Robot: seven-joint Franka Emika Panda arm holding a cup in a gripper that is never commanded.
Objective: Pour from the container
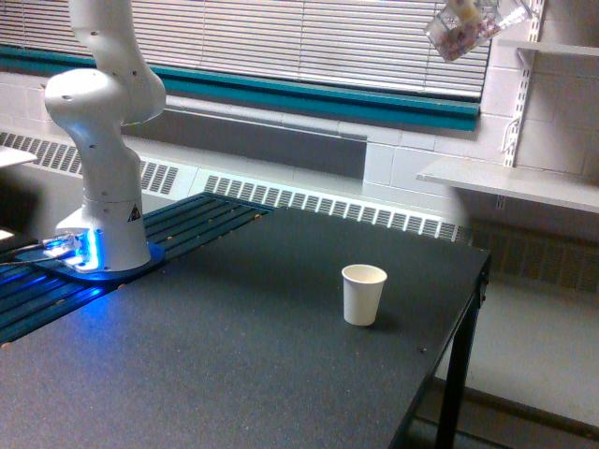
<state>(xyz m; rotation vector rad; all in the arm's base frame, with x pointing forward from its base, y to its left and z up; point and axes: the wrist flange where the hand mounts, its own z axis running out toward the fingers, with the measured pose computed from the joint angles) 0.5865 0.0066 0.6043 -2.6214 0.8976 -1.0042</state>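
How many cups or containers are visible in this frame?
2. An off-white paper cup stands upright on the black table; a clear container is held tilted high at the exterior view's upper right.

White arm's base [101,234] stands at the exterior view's left, lit blue at its foot; the column rises out of frame. Gripper barely shows, top right.

1 view only — the exterior view, a fixed camera off the arm, set above table height and angled down across the dark table [281,374]. It faces a wall with window blinds [309,42] and a radiator grille [328,204]. Mid-range: the arm's base [101,234] sits at the exterior view's left, a paper cup [363,294] near centre — the upper arm runs out of frame at top.
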